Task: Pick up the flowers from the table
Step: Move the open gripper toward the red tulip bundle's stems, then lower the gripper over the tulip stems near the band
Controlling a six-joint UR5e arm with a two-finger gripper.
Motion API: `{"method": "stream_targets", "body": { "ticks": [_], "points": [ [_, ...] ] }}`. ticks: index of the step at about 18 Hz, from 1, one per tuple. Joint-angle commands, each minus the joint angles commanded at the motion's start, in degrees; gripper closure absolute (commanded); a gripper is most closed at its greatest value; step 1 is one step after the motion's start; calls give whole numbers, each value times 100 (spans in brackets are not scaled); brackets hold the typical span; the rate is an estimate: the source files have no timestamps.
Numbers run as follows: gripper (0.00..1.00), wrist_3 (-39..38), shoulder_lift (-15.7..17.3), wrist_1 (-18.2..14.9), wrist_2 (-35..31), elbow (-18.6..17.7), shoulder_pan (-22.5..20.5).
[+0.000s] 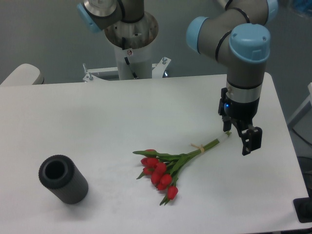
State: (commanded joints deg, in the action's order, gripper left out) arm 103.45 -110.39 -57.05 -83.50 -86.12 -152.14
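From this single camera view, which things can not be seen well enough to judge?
- Flowers: stem tips near the gripper are too small to tell touching from apart.
- Grey cylinder: inside is dark, depth unseen.
- Table: lower edge is cut off by the frame.

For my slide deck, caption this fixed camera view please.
Gripper poised at stem end of red tulips lying on white table.
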Motion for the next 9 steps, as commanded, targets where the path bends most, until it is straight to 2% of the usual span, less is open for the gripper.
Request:
{"method": "stream_targets", "body": {
  "ticks": [3,6,9],
  "points": [
    [0,-201,44,158,210,-360,0],
    [0,-895,123,474,509,-869,9],
    [0,-1895,132,659,527,-1222,237]
  ]
}}
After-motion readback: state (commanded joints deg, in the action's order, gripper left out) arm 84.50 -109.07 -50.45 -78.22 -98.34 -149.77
